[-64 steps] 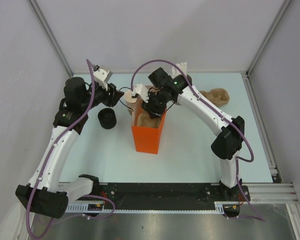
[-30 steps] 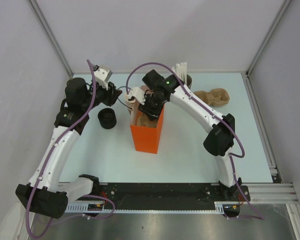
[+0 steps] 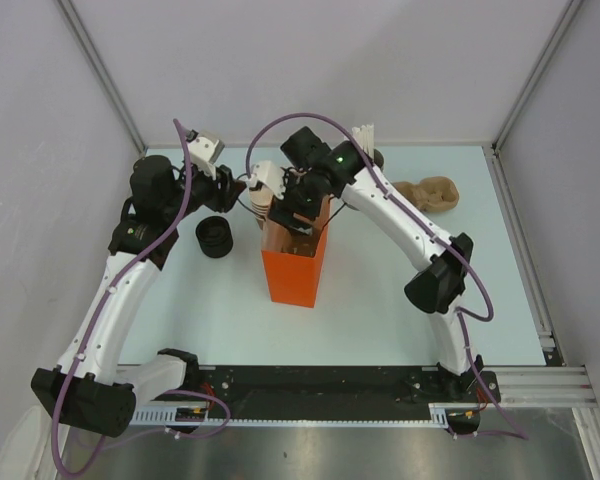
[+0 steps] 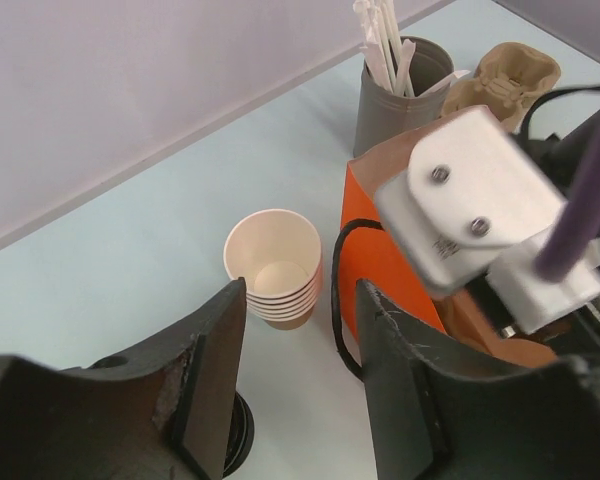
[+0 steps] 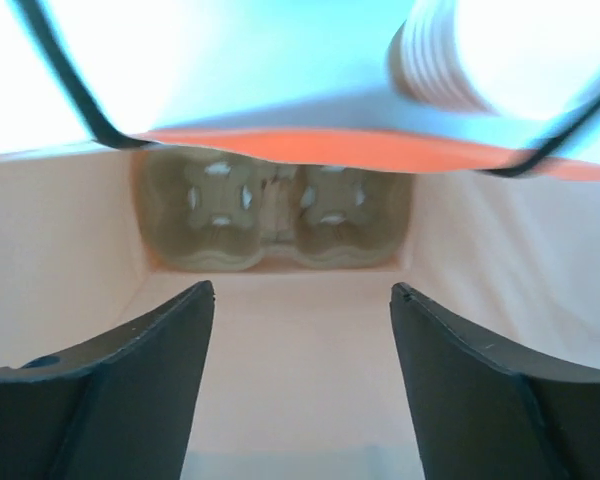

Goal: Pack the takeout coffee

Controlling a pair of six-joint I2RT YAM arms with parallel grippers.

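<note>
The takeout coffee is out of view in every frame. The orange paper bag (image 3: 292,272) stands upright mid-table, its mouth open. My right gripper (image 3: 298,212) hangs over that mouth, pointing down into it. In the right wrist view, the right gripper (image 5: 302,295) is open and holds nothing. Below it, a tan pulp cup carrier (image 5: 275,215) lies on the bag's bottom. My left gripper (image 3: 242,190) hovers just left of the bag. In the left wrist view, the left gripper (image 4: 300,300) is open and empty above the table, close to a stack of lidless tan cups (image 4: 275,265).
A stack of black lids (image 3: 214,237) sits left of the bag. At the back, a grey holder with white stirrers (image 4: 400,85) stands behind the bag. More tan pulp carriers (image 3: 430,192) lie at the back right. Walls enclose the table's left, back and right.
My right gripper has shifted slightly left and back over the bag's mouth, and its elbow has swung left. The left arm has stayed in place.
</note>
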